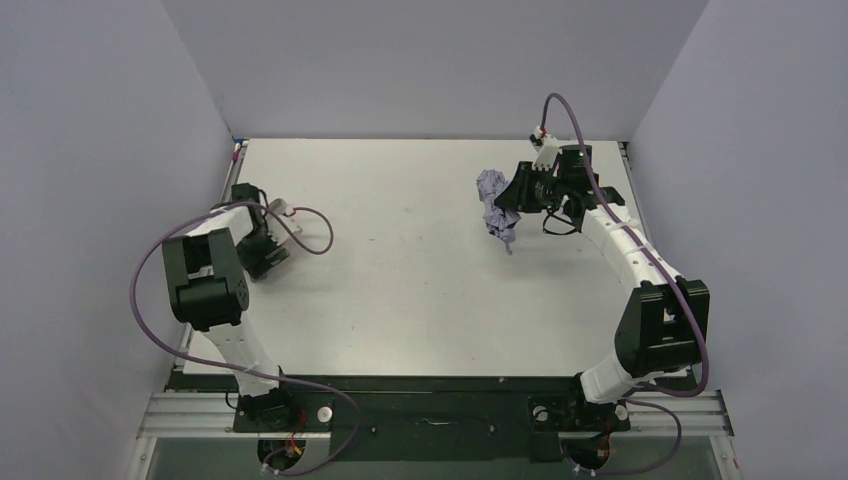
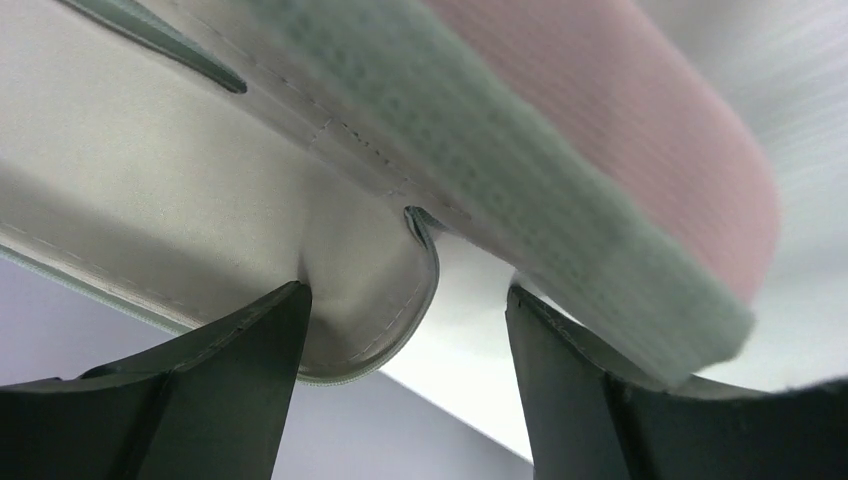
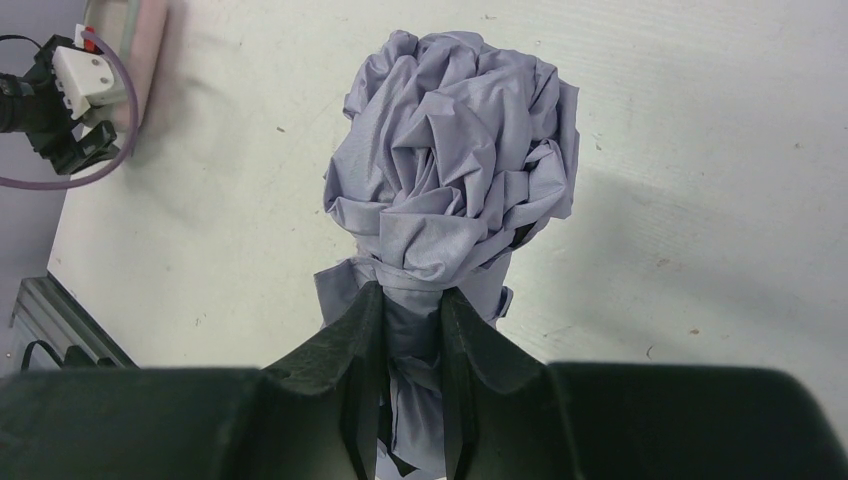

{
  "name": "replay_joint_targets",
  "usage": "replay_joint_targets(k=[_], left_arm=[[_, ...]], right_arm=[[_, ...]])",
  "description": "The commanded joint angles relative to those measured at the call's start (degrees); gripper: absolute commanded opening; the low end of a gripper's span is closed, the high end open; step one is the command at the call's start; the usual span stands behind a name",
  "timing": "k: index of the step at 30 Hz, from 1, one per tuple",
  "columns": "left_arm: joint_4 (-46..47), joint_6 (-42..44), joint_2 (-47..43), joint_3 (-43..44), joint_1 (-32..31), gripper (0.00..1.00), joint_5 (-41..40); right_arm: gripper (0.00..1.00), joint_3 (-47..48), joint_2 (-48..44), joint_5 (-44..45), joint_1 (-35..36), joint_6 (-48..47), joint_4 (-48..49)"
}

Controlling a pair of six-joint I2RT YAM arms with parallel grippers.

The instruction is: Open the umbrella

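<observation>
**A:** Where is the umbrella now?

**B:** It is in my right end effector (image 3: 412, 296), which is clenched on its narrow neck. The umbrella (image 3: 455, 160) bunches just ahead of my fingers, not yet unfolded, over the tabletop (image 3: 700, 150).

**A:** And the left one?

**B:** My left end effector (image 2: 405, 296) is released, with its fingers apart around a flap of the pink case (image 2: 620, 130). The case gapes, and I see nothing inside it.

**A:** What is the next step?

**B:** I think the left must come over, take the umbrella's other end, which is hidden from me, and pull it long.

Our left arm bends by table's (image 1: 400, 300) left edge, left gripper (image 2: 405, 300) fingers spread. Our right arm reaches toward far-right corner, right gripper (image 3: 412, 300) pinches umbrella (image 3: 450, 170).
</observation>
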Motion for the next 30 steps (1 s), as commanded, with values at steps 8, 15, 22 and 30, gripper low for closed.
replay_joint_targets(k=[8,15,22,30], left_arm=[[-6.93,6.88,-3.96,-3.41,5.62,0.73,6.50],[-10.83,4.64,-10.84,-0.50,0.59,0.79,8.88],[-14.99,2.76,-20.13,3.24,-5.23,0.99,12.24],[-14.67,-10.29,-25.88,13.04,-6.79,0.97,28.30]], right_arm=[[0.00,3.83,0.07,-1.75,0.44,-1.25,2.64],[0.00,7.98,1.10,-3.09,1.66,-4.79,-1.60],[0.00,9.44,-0.33,-3.54,3.43,-6.91,-3.70],[0.00,10.94,-3.57,-2.84,8.69,-9.99,-4.34]])
